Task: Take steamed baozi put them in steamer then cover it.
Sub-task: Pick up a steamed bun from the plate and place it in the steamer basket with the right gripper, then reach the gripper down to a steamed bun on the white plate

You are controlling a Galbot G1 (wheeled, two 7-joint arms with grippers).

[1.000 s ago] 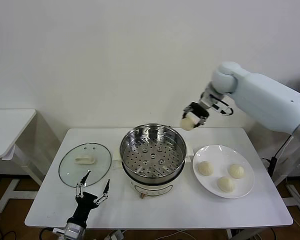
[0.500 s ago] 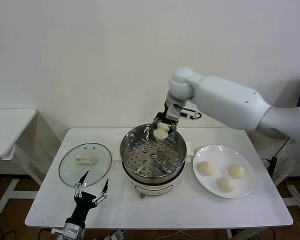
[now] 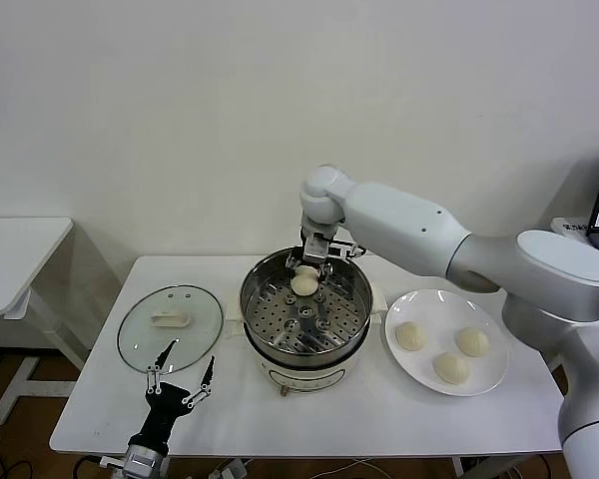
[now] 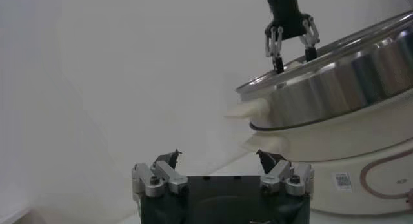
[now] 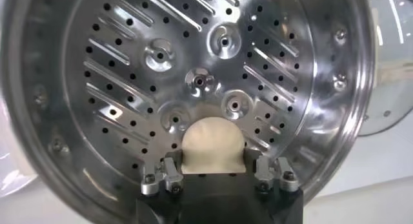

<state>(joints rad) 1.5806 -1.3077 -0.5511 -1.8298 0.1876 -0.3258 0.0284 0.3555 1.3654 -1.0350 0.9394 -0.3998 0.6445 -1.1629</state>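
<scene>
The steamer [image 3: 304,314] sits in the middle of the counter [image 3: 479,419], lid off, and the right hand [image 3: 307,269] is down inside its far rim with one bun [image 3: 304,283] pinched between its fingers, low over the perforated tray. From the right wrist camera that bun [image 5: 212,144] fills the gap between the fingers, clamped on both sides, with the holed tray floor [image 5: 193,83] right behind it and nothing else lying on the tray. To the right of the steamer, close beside it, is the white plate [image 3: 489,374], and three more buns rest on it: one at the near-left [image 3: 410,335], one at the right [image 3: 471,341], one at the front [image 3: 450,367]. On the other side of the steamer, the glass lid [image 3: 170,327] lies flat on the counter, its cream handle [image 3: 169,319] facing up. The left hand [image 3: 183,379] hangs near the counter's front edge, just in front of the lid, fingers spread wide with nothing between them; its wrist camera looks across at the steamer's steel wall [image 4: 335,90] and white base [image 4: 322,173], with the right hand [image 4: 292,48] showing above the rim farther off.
</scene>
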